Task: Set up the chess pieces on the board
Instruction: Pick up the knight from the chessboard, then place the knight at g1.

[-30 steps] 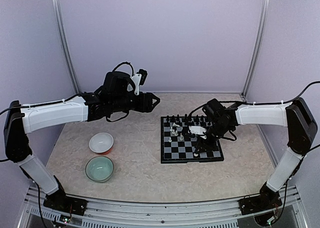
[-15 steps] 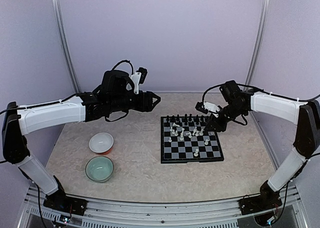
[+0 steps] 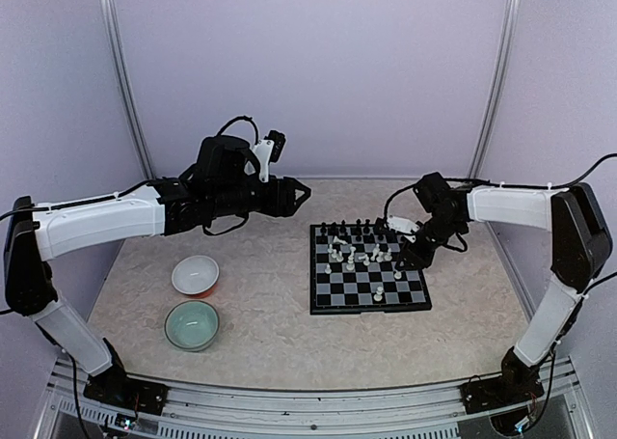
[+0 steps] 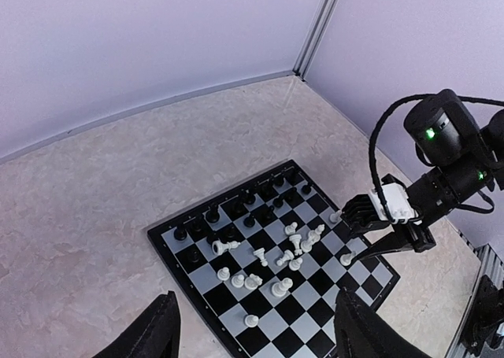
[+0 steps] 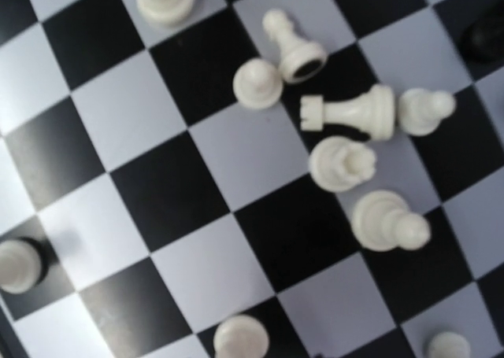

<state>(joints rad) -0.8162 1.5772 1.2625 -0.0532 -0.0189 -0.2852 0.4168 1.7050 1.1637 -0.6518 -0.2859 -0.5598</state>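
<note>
The board (image 3: 323, 299) lies right of the table's middle. Black chess pieces (image 3: 357, 230) stand along its far rows. White chess pieces (image 3: 352, 258) are bunched near the middle, some lying on their sides, and one (image 3: 379, 292) stands alone nearer the front. My right gripper (image 3: 403, 259) hangs low over the board's right side. In the left wrist view its fingers (image 4: 358, 212) look slightly apart, next to white pieces, with nothing between them. The right wrist view shows only board squares (image 5: 213, 271) and chess pieces (image 5: 346, 112). My left gripper (image 3: 301, 194) hovers open and empty, high to the board's left.
A white bowl (image 3: 196, 274) and a pale green bowl (image 3: 191, 323) sit at the front left. Walls enclose the table on three sides. In the left wrist view the board (image 4: 197, 275) lies below my open gripper (image 4: 256, 299).
My right gripper lifted from the board's near right, swung to the far right corner, then came back down over the right side. A lone white piece now stands where it was. The left arm stayed still.
</note>
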